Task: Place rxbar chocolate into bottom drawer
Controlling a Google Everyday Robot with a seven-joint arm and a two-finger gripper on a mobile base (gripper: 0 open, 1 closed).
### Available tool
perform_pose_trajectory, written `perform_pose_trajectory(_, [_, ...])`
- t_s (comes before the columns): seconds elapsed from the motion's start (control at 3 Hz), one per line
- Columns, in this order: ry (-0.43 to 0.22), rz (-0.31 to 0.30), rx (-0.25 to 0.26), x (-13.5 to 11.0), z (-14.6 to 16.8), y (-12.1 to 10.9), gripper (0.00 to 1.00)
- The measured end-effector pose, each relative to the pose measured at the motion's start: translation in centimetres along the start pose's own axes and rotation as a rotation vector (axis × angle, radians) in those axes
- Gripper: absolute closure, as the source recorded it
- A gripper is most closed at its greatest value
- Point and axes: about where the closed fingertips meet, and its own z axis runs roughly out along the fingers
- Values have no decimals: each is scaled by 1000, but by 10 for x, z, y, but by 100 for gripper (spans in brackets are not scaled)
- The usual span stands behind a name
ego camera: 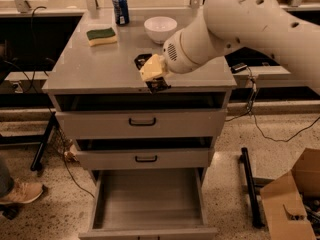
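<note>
My gripper [153,73] with pale yellow fingers hangs over the front edge of the grey cabinet top [100,69], near its middle. It is shut on the rxbar chocolate [158,85], a dark flat bar whose ends stick out above and below the fingers. The bottom drawer [150,199] is pulled wide open below, and its plain grey interior holds nothing. The bar is well above the drawer. The big white arm comes in from the upper right.
A green-and-yellow sponge [101,35], a blue can [120,8] and a white bowl [161,29] stand on the cabinet top. Two upper drawers with black handles [142,122] are slightly ajar. A cardboard box [295,199] is at lower right and a person's shoe [20,191] at lower left.
</note>
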Motion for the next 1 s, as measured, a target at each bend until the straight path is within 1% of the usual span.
perform_pose_trajectory(0.33, [99, -80, -26, 44, 27, 11, 100])
perform_pose_trajectory(0.67, [280, -128, -127, 143, 90, 30, 100])
perform_pose_trajectory(1.0, [362, -119, -224, 204, 130, 46, 100])
